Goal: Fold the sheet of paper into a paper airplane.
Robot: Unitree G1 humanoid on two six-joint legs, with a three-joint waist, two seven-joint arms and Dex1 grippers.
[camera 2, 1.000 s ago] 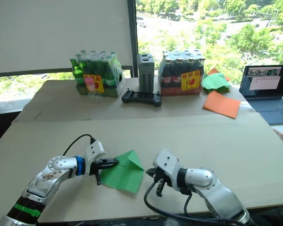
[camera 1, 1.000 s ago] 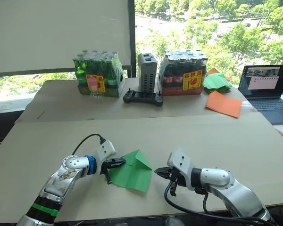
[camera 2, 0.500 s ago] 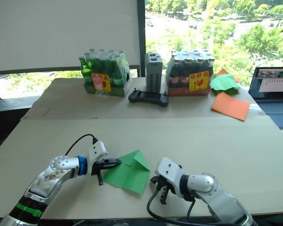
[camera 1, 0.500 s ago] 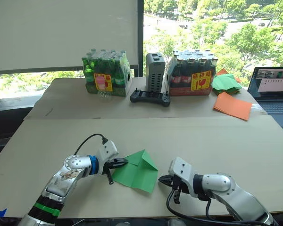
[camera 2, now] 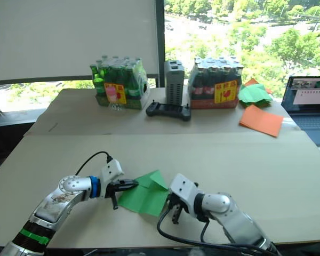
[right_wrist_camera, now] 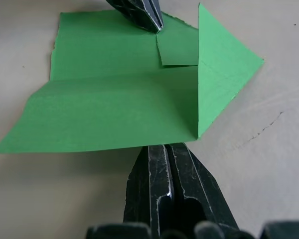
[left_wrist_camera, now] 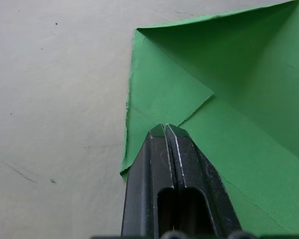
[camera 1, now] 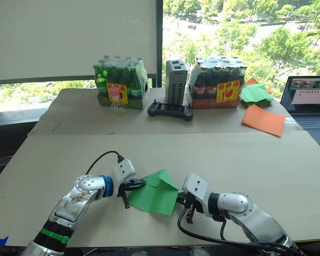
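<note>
The sheet of paper [camera 1: 157,194] is bright green and lies on the near table between my two arms. One corner is folded over into a small flap [left_wrist_camera: 164,94], and a long crease runs along the sheet's middle [right_wrist_camera: 114,99], with the right side rising from it. My left gripper [camera 1: 142,183] is shut, its tip [left_wrist_camera: 164,128] resting on the sheet's left part beside the small flap. My right gripper [camera 1: 180,200] is shut too, its tip [right_wrist_camera: 164,148] touching the sheet's right edge under the raised side. From the right wrist, my left gripper [right_wrist_camera: 149,20] shows on the sheet's far side.
At the back of the table stand a pack of green bottles [camera 1: 117,85], a grey box [camera 1: 176,81], a black controller [camera 1: 170,110] and a pack of dark bottles [camera 1: 218,85]. Orange sheets [camera 1: 263,120], a green paper stack [camera 1: 256,93] and a laptop [camera 1: 309,98] are at the far right.
My right gripper has moved left up to the sheet's right edge. The left gripper has stayed on the sheet. The camera view shifted slightly.
</note>
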